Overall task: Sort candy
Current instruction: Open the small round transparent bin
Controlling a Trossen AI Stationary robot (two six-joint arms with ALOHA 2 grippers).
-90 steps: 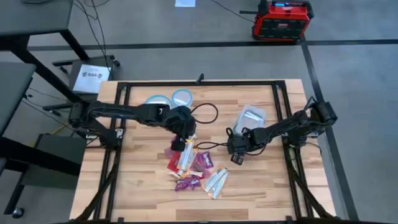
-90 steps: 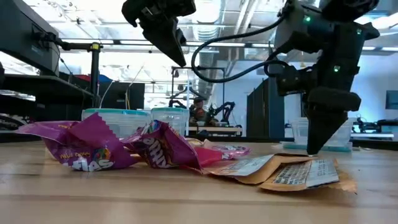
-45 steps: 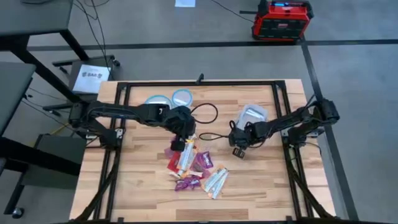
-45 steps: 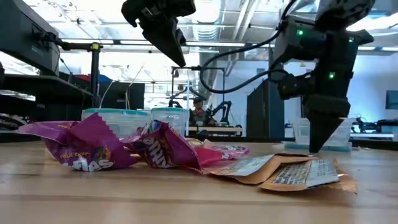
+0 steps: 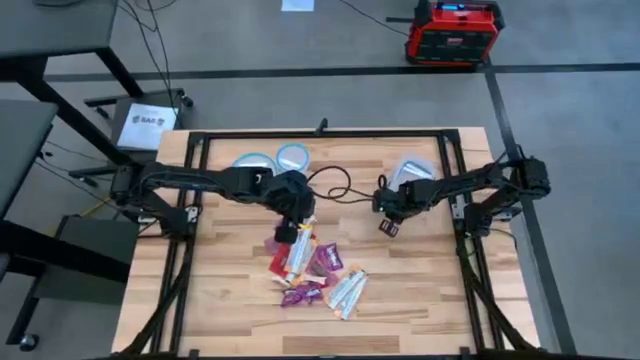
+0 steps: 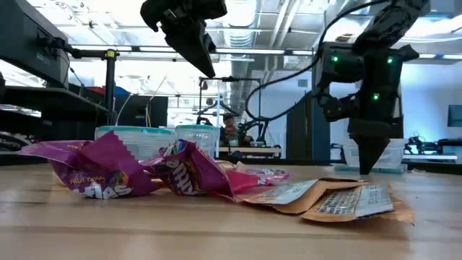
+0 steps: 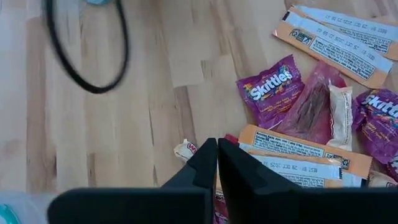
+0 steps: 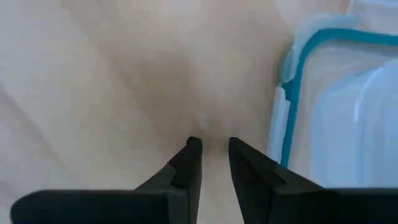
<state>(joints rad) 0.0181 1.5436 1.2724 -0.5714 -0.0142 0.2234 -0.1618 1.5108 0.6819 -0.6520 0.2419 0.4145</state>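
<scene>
While the candy [image 5: 312, 268] lies mid-desk under the left tool [image 5: 297, 232], its fingers nearly together, the right tool [image 5: 388, 227], narrowly parted and empty, hangs well apart toward the right edge.

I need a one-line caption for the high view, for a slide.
Left hand hovers at the candy pile while the right hand hangs near the rectangular blue-rimmed container on the wooden table.

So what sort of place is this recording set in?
Most likely a robotics lab or workshop. A wooden table in a black frame stands on a bare grey floor, the low view shows other robot arms and exposed ceiling ducts behind, and a red equipment case sits on the floor.
</scene>
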